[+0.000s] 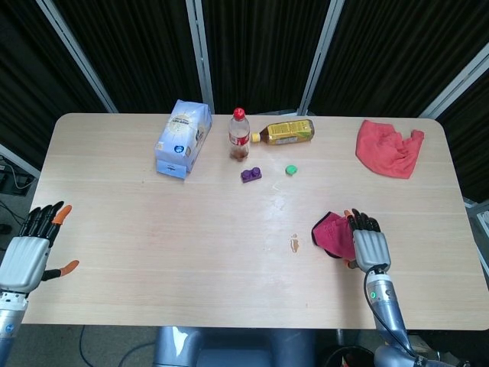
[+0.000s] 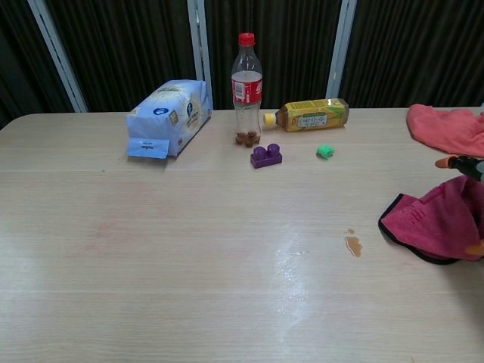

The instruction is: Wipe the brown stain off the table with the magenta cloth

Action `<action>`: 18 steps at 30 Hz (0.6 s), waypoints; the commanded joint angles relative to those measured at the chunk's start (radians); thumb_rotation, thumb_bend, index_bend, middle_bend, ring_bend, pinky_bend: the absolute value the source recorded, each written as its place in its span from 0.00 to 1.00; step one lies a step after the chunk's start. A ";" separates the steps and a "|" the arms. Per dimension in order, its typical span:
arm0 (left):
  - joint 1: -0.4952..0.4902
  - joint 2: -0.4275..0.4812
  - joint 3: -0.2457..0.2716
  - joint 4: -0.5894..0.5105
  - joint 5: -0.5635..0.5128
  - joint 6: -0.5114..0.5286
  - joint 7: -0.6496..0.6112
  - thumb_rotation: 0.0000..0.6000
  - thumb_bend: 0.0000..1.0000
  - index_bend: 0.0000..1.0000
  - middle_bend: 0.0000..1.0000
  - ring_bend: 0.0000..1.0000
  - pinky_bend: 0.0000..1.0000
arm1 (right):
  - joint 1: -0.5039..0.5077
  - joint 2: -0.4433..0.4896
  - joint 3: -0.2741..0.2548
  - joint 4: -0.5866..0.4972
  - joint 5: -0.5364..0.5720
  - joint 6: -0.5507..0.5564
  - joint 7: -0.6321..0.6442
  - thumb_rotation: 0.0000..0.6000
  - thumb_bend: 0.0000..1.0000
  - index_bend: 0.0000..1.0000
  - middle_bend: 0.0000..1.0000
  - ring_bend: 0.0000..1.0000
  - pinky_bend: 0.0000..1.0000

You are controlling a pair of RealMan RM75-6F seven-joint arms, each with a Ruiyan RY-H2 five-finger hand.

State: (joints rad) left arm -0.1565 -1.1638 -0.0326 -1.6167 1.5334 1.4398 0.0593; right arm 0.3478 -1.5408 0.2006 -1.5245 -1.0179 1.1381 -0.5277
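The magenta cloth (image 1: 333,233) (image 2: 437,221) lies bunched on the table right of the small brown stain (image 1: 294,244) (image 2: 352,243). My right hand (image 1: 367,242) lies over the cloth's right half, palm down, fingers stretched across it; whether they grip the cloth I cannot tell. In the chest view its orange fingertips and dark fingers show at the right edge. My left hand (image 1: 32,244) hovers open at the table's front left corner, fingers spread, holding nothing.
At the back stand a blue-white bag (image 1: 183,138), a cola bottle (image 1: 239,134), a lying yellow bottle (image 1: 284,132), a purple brick (image 1: 250,174) and a green cap (image 1: 291,170). A salmon cloth (image 1: 388,149) lies back right. A wet sheen (image 2: 291,261) lies left of the stain.
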 commanded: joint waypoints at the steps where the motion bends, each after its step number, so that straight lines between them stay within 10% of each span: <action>1: -0.003 0.001 -0.001 -0.001 -0.006 -0.008 -0.002 1.00 0.00 0.00 0.00 0.00 0.00 | 0.028 -0.015 0.013 0.035 0.051 -0.030 -0.027 1.00 0.00 0.00 0.00 0.00 0.09; 10: -0.008 0.006 -0.005 -0.005 -0.019 -0.020 -0.009 1.00 0.00 0.00 0.00 0.00 0.00 | 0.085 -0.044 0.028 0.106 0.169 -0.084 -0.086 1.00 0.05 0.03 0.00 0.00 0.13; 18: -0.008 0.004 -0.008 -0.004 -0.021 -0.013 -0.014 1.00 0.00 0.00 0.00 0.00 0.00 | 0.091 -0.086 -0.006 0.171 0.132 -0.063 -0.047 1.00 0.23 0.34 0.24 0.16 0.47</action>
State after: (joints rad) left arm -0.1647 -1.1592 -0.0409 -1.6205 1.5122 1.4260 0.0455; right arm 0.4390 -1.6132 0.2025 -1.3700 -0.8704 1.0672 -0.5931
